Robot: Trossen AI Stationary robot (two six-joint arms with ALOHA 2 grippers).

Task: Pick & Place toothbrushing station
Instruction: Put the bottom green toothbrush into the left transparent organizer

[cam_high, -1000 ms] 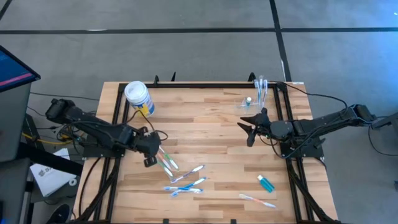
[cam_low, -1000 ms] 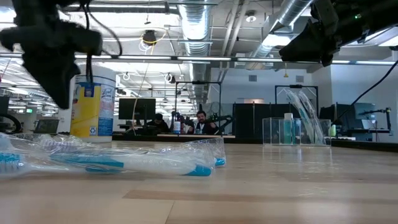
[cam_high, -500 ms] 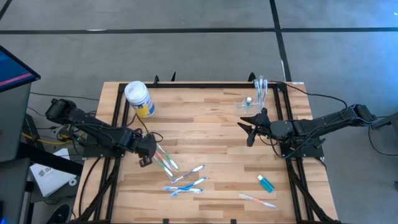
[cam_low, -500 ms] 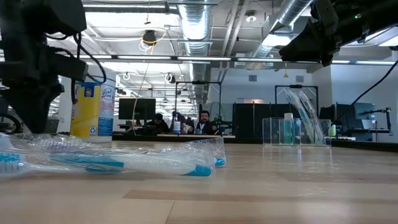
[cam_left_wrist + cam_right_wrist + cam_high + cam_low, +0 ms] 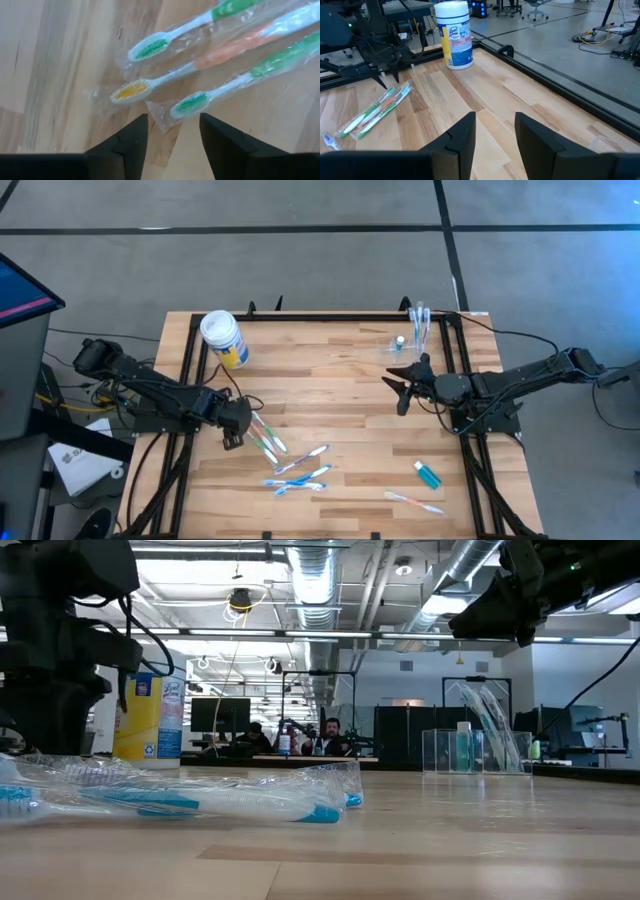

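A: Left gripper (image 5: 172,140)?
B: Jaws partly open, empty, low over wrapped toothbrushes (image 5: 200,55) near table's (image 5: 330,370) left edge.
A: Right gripper (image 5: 494,131)?
B: Parted, holding nothing, raised near right edge.
A: Toothbrushing station (image 5: 412,340)?
B: Probably the clear cup at far right corner.

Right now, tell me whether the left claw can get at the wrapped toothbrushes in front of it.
Probably yes. The left claw stands open just short of the wrapped toothbrushes, fingers apart with bare wood between them. Nothing lies in the way; the canister stands well off.
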